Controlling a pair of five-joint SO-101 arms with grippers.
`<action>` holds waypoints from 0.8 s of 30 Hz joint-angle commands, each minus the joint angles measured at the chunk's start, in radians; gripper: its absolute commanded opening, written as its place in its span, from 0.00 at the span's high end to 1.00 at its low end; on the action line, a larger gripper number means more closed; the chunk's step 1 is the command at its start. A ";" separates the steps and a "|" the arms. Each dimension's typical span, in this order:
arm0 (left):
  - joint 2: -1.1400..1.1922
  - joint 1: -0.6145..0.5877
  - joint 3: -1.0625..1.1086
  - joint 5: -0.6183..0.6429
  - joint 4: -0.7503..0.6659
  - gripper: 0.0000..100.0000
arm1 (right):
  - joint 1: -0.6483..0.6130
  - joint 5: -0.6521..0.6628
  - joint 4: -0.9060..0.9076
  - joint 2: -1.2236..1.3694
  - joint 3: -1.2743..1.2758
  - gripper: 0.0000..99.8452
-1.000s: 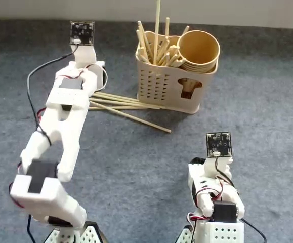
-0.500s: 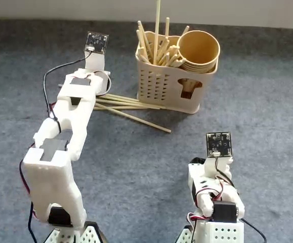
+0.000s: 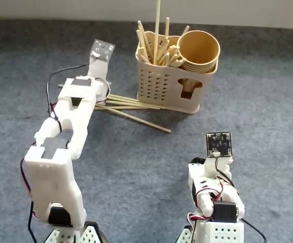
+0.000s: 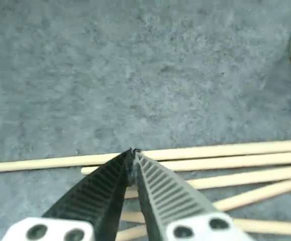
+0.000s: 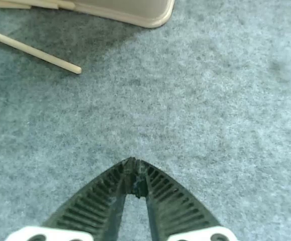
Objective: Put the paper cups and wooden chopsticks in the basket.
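High view: a cream slotted basket (image 3: 166, 86) is seen at the far side of the grey carpet (image 3: 136, 177). The stacked paper cups (image 3: 199, 48) are nested in its right half and wooden chopsticks (image 3: 154, 43) are stood upright in its left half.
On the carpet: several loose chopsticks (image 3: 128, 104) are laid flat, fanned out from the basket's left foot, with one angled toward the near side.
Print: a brown motif (image 3: 188, 88) is shown through the basket's front opening; it cannot be read.
Left arm: the left gripper (image 4: 132, 152) is clenched with nothing between the jaws. Its tips are held over the loose chopsticks; whether these are touched cannot be told.
Right arm: the right gripper (image 5: 133, 163) is closed and empty, held over bare carpet, well apart from the basket.
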 commanded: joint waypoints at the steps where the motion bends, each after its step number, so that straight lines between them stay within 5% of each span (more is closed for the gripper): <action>1: 0.005 0.005 -0.038 -0.049 0.097 0.97 | 0.010 0.012 -0.021 -0.012 0.097 1.00; 15: 0.005 0.030 -0.305 -0.048 0.595 0.99 | 0.010 0.012 -0.021 -0.012 0.097 1.00; 21: 0.015 0.015 -0.433 -0.048 0.597 0.99 | 0.010 0.012 -0.021 -0.012 0.097 1.00; 24: 0.033 0.008 -0.435 -0.048 0.448 0.99 | 0.010 0.012 -0.021 -0.012 0.097 1.00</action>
